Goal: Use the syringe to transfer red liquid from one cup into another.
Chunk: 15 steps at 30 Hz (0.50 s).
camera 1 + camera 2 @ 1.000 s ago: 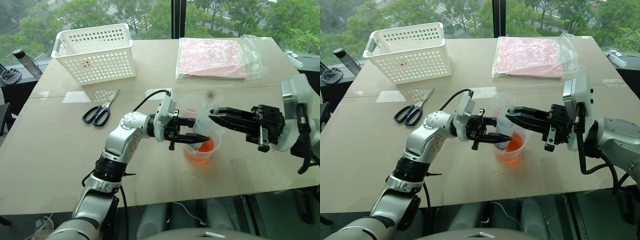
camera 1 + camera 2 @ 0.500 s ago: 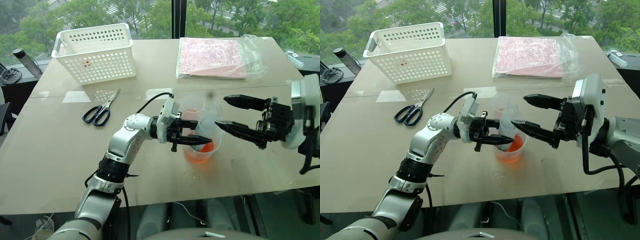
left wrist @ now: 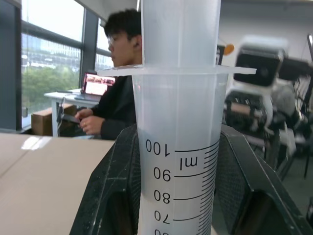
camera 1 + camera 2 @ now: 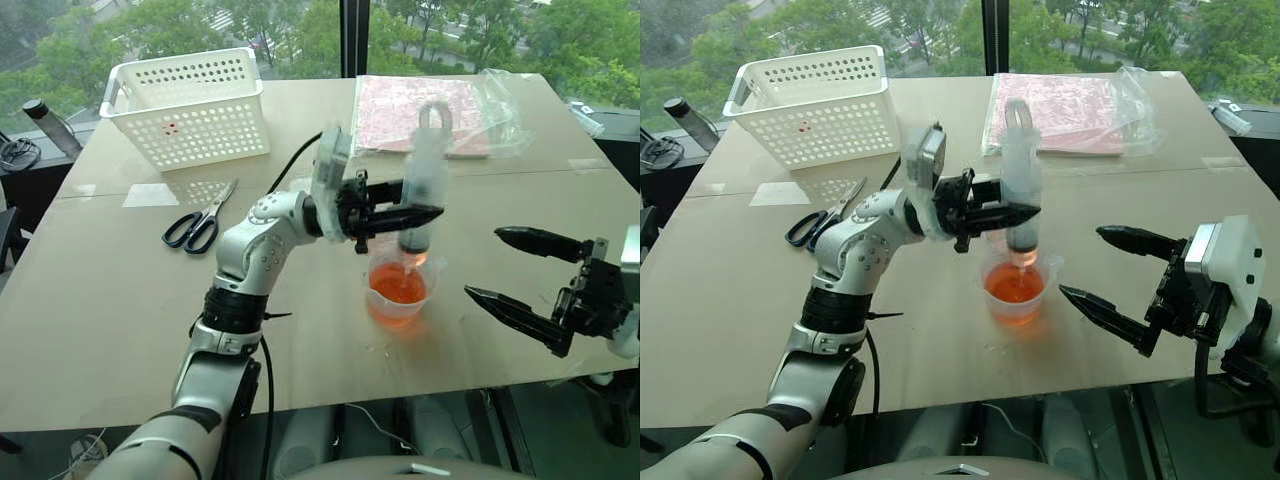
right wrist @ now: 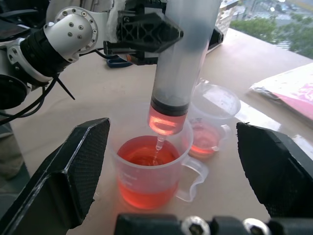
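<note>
My left gripper (image 4: pixel 415 205) is shut on the syringe (image 4: pixel 425 190), holding it upright by its clear barrel (image 3: pixel 178 147). The nozzle hangs just above the larger spouted cup (image 5: pixel 146 171), which holds red liquid (image 5: pixel 144 159). A little red liquid sits under the dark plunger tip in the syringe (image 5: pixel 166 120). The smaller cup (image 5: pixel 212 122) stands right behind the larger one, with a shallow layer of red liquid in it. My right gripper (image 4: pixel 485 263) is open and empty, to the right of the larger cup and apart from it.
A white perforated basket (image 4: pixel 190 105) stands at the back left, with scissors (image 4: pixel 200 222) in front of it. A plastic bag with pink contents (image 4: pixel 430 115) lies at the back right. A person (image 3: pixel 117 98) sits at a laptop beyond the table.
My left gripper has lifted the syringe up out of the larger cup. My right gripper has opened and drawn back to the right, away from the syringe.
</note>
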Available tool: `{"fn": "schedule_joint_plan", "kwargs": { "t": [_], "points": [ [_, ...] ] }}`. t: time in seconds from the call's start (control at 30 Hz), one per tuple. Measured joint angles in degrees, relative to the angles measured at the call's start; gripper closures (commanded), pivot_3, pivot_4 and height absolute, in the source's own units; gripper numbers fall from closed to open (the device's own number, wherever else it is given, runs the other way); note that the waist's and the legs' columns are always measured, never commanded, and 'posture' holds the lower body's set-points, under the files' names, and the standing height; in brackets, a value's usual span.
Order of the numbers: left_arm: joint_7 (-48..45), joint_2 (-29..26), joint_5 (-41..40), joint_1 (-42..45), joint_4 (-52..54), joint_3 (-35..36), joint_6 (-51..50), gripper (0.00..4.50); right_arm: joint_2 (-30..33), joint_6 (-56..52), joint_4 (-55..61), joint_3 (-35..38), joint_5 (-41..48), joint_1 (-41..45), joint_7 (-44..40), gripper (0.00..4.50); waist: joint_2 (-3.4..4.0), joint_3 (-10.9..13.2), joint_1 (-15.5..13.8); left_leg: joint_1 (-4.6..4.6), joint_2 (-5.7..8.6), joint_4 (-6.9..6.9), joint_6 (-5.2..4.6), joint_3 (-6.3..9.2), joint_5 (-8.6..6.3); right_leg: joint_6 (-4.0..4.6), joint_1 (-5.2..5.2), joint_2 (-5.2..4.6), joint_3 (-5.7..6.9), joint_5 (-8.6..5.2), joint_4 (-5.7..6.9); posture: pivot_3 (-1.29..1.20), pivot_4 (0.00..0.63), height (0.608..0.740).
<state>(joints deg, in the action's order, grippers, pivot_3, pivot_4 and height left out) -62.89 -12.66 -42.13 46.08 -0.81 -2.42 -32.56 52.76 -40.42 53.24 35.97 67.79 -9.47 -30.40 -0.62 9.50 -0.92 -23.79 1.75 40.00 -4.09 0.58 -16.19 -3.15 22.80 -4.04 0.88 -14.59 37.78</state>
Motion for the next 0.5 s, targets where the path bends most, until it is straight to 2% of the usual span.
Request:
{"fn": "schedule_joint_plan", "kwargs": {
  "t": [0.2,0.5],
  "points": [
    [5.5,1.5,0.1,10.1,-12.1,6.6,2.3,3.08,0.2,1.1,-0.6,-3.4,0.3,5.7,4.9,0.06,-0.01,0.0,0.1,0.03,0.04,0.00,0.17,-0.04,0.10,-0.01,-0.01,0.08,0.00,-0.01,0.02,0.00,0.150,0.740],
    [2.4,2.6,14.0,11.2,-24.6,2.2,21.3,3.08,2.2,0.9,-4.7,-9.4,2.9,15.3,9.8,0.06,-0.05,0.0,-0.1,-0.06,0.08,-0.04,0.20,-0.05,0.12,-0.01,0.01,-0.01,0.00,-0.01,-0.15,0.00,0.150,0.740]
  ]
}}
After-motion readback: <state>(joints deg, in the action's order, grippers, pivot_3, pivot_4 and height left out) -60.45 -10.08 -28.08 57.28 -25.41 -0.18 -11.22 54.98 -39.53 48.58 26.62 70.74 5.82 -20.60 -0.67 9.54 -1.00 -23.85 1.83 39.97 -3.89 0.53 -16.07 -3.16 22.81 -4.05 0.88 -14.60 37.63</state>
